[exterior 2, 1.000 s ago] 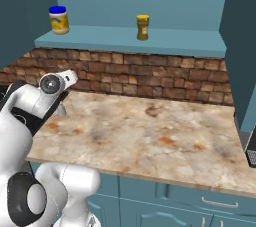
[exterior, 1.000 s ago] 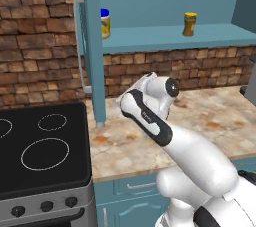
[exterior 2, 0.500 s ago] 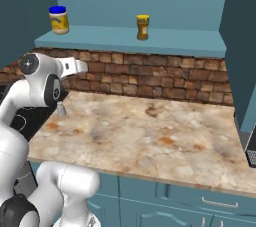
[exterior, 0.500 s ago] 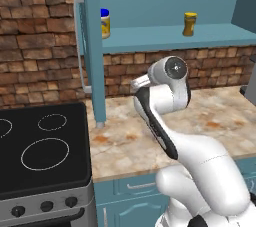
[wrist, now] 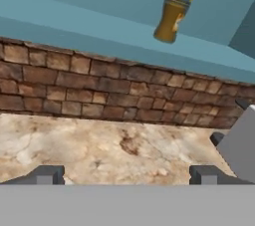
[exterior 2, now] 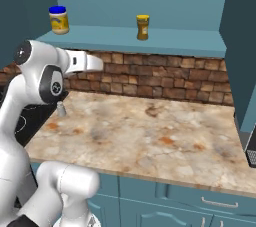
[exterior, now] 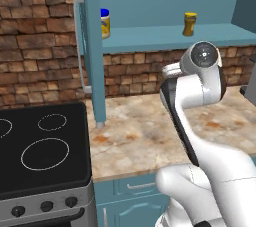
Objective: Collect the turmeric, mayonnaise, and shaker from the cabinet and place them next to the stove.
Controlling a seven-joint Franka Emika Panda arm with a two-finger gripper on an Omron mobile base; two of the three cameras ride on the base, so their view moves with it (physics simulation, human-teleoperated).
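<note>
Claw (wrist: 127,175) spread wide and empty, its two dark tips standing far apart at the bottom of the hand view, it looks across the mottled tan stone bench (exterior 2: 150,136) at the red-brown brick wall. The small slim yellow-orange turmeric jar with a yellow cap (wrist: 172,15) stands on the flat shelf of the teal-blue wall cabinet (wrist: 99,31), at about one o'clock from the claw and well above it. In the right base view the squat pale mayonnaise jar with a bright blue lid (exterior 2: 58,20) sits on the same shelf, well apart at the turmeric's nine o'clock. The tiny whitish-grey shaker bottle (exterior 2: 61,109) stands on the bench, near the black glass stove with white ring burners (exterior: 42,148), so I judge that item delivered and two left. The risk from here is the climb: the claw must rise past the shelf's front lip, and clipping that edge, or arriving off-centre, could topple the narrow jar.
</note>
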